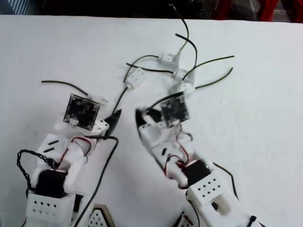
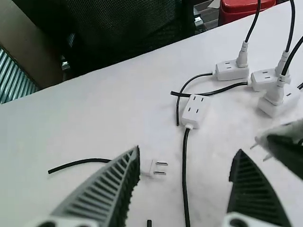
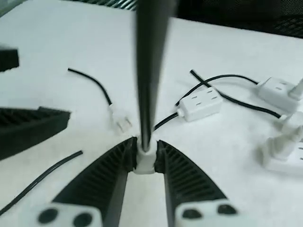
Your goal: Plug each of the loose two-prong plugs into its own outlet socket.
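Observation:
My left gripper (image 2: 188, 156) stands open low over the table, near a loose white two-prong plug (image 2: 155, 169) on a short black cord; that plug lies just inside one finger (image 2: 111, 189). In the high view the plug (image 1: 97, 100) lies beside the left gripper (image 1: 106, 111). My right gripper (image 3: 145, 144) is shut on another white plug (image 3: 144, 163), its black cord rising straight up. A free white outlet socket (image 3: 201, 104) lies a short way beyond it. The same socket (image 1: 136, 78) sits mid-table, also ahead of the left gripper as the socket (image 2: 195, 109).
A cluster of white sockets (image 1: 182, 75) with plugs and black cords in them lies at the back centre. A long black cable (image 1: 102, 175) trails between the two arms. A black chair (image 2: 128, 28) stands past the table's far edge.

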`<action>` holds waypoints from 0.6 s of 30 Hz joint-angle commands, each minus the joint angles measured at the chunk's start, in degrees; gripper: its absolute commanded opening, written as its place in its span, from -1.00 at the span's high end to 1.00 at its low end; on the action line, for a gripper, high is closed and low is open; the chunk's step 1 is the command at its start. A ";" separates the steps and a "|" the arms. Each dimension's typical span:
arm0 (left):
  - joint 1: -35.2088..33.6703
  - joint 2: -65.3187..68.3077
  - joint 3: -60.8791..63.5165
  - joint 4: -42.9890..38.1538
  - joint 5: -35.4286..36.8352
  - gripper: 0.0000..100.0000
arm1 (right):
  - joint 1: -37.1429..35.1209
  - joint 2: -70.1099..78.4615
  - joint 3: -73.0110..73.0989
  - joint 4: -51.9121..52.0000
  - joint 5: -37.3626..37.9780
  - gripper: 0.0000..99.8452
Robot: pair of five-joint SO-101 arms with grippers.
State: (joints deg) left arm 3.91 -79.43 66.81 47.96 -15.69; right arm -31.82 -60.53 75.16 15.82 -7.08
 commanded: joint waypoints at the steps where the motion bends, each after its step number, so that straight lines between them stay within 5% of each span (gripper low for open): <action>1: -0.57 2.15 -0.62 -2.73 -1.32 0.39 | 4.62 0.13 -1.05 -3.74 -3.60 0.97; 6: -0.57 17.54 -3.69 -10.37 -1.41 0.39 | 10.33 0.13 -1.14 -7.08 -7.82 0.97; 18: 1.27 72.57 -40.97 -10.20 -6.95 0.39 | 17.45 0.13 -1.14 -9.98 -12.57 0.97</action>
State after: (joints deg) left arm 4.53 -18.07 36.22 38.99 -21.85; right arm -15.21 -60.53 75.16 7.30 -19.03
